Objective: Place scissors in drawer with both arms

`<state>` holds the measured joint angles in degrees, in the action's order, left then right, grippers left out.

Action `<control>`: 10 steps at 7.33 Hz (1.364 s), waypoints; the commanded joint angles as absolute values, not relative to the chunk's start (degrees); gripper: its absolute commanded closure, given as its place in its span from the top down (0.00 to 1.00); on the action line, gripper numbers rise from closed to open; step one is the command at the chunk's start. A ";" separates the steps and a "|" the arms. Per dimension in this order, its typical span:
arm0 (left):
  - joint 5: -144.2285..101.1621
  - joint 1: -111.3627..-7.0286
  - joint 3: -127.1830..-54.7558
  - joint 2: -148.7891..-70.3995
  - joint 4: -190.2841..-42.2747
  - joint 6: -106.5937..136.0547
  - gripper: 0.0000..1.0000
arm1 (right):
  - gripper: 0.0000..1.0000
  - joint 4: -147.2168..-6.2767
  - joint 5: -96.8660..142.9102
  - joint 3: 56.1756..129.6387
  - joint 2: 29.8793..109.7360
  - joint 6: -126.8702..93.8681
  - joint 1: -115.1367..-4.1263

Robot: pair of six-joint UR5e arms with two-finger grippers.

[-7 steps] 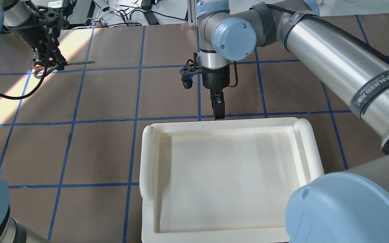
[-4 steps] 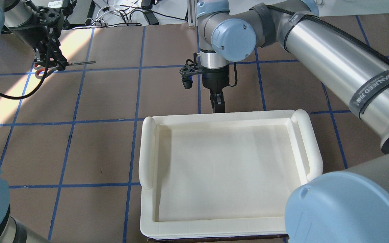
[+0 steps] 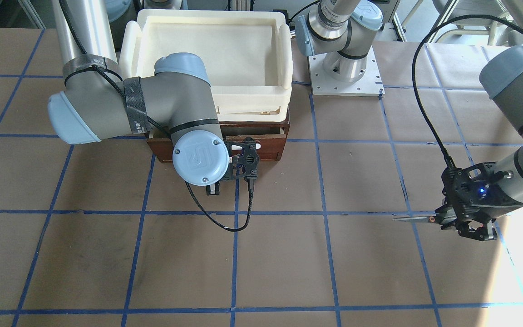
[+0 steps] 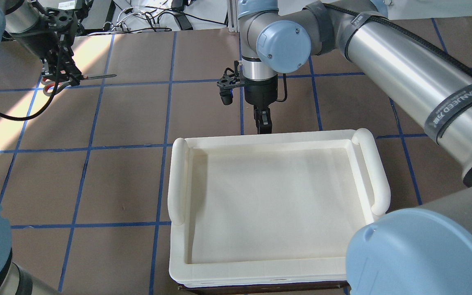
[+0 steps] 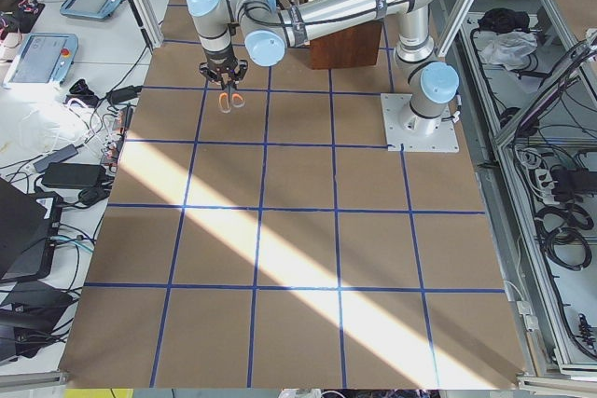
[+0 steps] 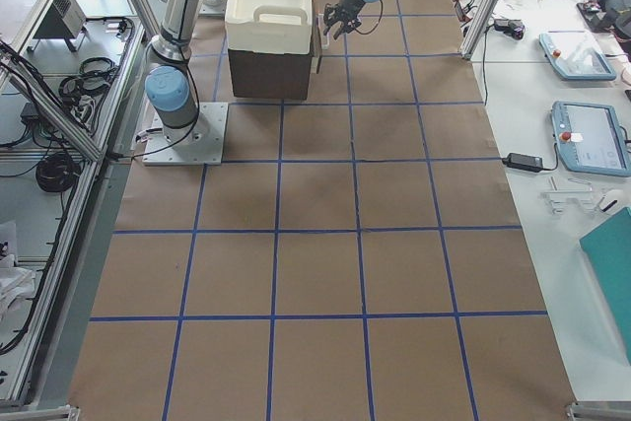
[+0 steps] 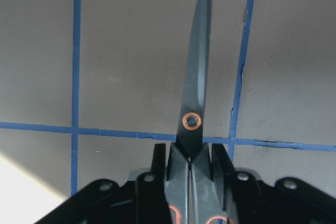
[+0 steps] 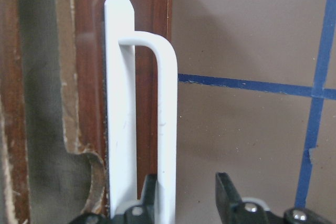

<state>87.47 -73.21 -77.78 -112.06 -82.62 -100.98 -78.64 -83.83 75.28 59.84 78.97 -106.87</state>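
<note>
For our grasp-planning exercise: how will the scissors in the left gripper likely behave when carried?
Probably stiff: the scissors jut straight, unsagging. Likely light, being slim. Clamped near the pivot, they might swivel in the left gripper.

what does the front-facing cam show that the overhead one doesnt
Only the front-facing view: the dark wooden drawer under the cream tray, apparently slightly open, with its white handle.

Only the overhead view: the red-orange handle loops of the scissors behind the left end effector, and the right end effector pointing down at the tray's far edge. The drawer is almost wholly hidden beneath the tray.

Both: the tray, and the left end effector shut on the scissors, well away from the drawer.
</note>
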 commanded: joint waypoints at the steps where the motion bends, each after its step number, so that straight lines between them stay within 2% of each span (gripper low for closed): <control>1: 87.36 -73.21 -77.78 -112.06 -82.62 -100.99 0.00 | 0.47 -79.01 -83.76 73.66 59.24 79.36 -106.88; 10: 86.40 -73.39 -77.70 -111.88 -82.62 -100.99 0.00 | 0.47 -83.13 -83.94 70.67 57.49 81.38 -106.35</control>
<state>86.40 -73.33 -77.74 -111.93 -82.62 -100.98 -81.91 -83.92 71.05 57.98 80.98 -106.39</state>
